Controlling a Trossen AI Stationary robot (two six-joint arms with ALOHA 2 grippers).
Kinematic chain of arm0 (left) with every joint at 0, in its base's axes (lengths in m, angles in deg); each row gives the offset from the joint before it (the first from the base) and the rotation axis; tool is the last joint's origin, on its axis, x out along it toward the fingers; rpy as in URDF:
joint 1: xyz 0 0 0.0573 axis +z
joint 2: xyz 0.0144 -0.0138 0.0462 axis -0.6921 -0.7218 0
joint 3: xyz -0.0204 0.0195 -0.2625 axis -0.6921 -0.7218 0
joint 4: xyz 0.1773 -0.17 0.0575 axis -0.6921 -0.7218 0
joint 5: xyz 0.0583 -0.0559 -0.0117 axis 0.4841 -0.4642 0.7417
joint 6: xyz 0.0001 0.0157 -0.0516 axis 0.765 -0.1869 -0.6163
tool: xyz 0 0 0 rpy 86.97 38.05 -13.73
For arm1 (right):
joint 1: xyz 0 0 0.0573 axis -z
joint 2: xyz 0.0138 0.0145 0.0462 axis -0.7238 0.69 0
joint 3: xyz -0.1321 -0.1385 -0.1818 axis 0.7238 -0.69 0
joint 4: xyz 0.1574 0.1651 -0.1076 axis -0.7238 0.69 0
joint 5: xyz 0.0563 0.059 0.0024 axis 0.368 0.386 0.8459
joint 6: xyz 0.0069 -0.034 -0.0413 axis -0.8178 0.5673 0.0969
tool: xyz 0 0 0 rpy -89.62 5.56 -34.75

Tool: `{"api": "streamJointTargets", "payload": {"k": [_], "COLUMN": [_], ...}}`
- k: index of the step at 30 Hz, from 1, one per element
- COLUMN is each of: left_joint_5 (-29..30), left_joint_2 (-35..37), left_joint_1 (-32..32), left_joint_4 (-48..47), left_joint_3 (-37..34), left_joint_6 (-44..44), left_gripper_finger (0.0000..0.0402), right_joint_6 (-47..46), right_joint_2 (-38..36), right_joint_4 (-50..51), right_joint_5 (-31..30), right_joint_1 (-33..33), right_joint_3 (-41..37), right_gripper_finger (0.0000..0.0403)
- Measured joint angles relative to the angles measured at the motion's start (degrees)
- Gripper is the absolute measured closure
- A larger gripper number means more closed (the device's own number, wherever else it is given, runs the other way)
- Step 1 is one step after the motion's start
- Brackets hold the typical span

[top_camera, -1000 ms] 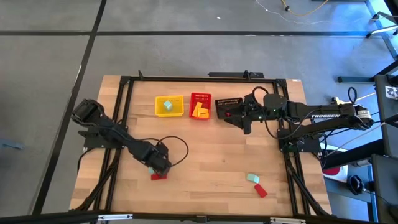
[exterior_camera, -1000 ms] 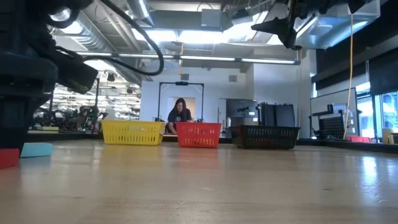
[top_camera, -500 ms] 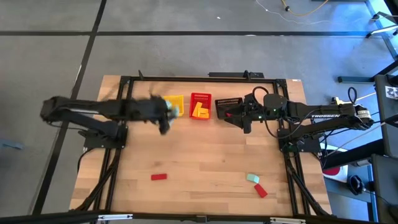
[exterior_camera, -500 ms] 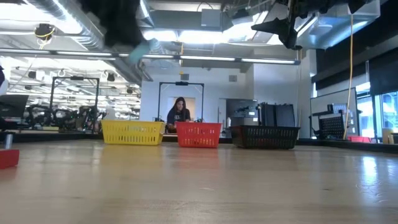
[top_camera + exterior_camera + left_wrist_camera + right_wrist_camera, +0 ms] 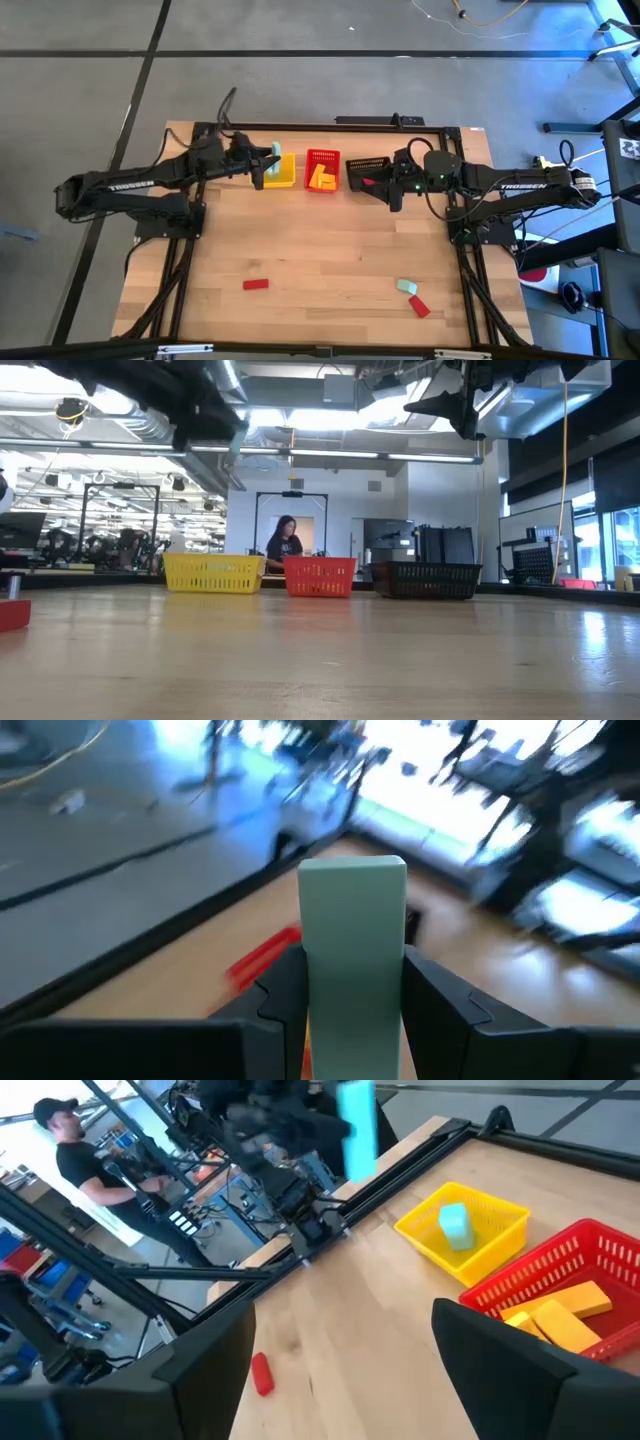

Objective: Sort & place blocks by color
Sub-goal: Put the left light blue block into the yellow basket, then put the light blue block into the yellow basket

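Observation:
My left gripper is shut on a pale teal block and hovers over the yellow basket at the far side of the table. A second teal block lies inside that basket. Yellow blocks lie in the red basket. A red block lies flat on the table near the left. A teal block and another red block lie near the right. My right gripper is open and waits by the black basket. My left gripper pinches the teal block between its two fingers, which lie on the two long sides of its nearer half. The block's free end sticks out past the fingertips. It is lifted clear above the yellow basket, and the arm reaches in from the table's left.
Three mesh baskets stand in a row along the far edge: yellow, red and black. The wooden table's middle is bare. People show in the room beyond, one of them behind the baskets.
My left gripper has lifted the teal block from beside the red block near the left and has swung it up and toward the far edge, over the yellow basket. The red block has stayed on the table.

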Motion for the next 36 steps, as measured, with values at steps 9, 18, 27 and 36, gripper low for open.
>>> {"api": "streamJointTargets", "payload": {"k": [9,18,27,36], "left_joint_5": [-5.7,-3.45,0.4,-0.04], "left_joint_2": [-16.14,-30.29,-34.69,-35.16], "left_joint_1": [7.95,8.02,7.74,7.25], "left_joint_4": [-13.01,-17.93,-17.12,-16.93], "left_joint_3": [11.1,12.45,12.45,12.45], "left_joint_6": [7.74,7.4,5.99,3.25], "left_gripper_finger": [0.0289,0.0289,0.0288,0.0204], "right_joint_6": [-0.98,-0.49,0.69,2.2], "right_joint_2": [0.0,0.0,0.0,0.0], "right_joint_4": [0.02,0.04,0.04,0.06], "right_joint_5": [-2.05,-2.47,-2.47,-2.43], "right_joint_1": [0.0,0.0,0.0,0.0], "right_joint_3": [0.0,0.0,0.0,0.0], "right_gripper_finger": [0.0098,0.0098,0.0098,0.0098]}}
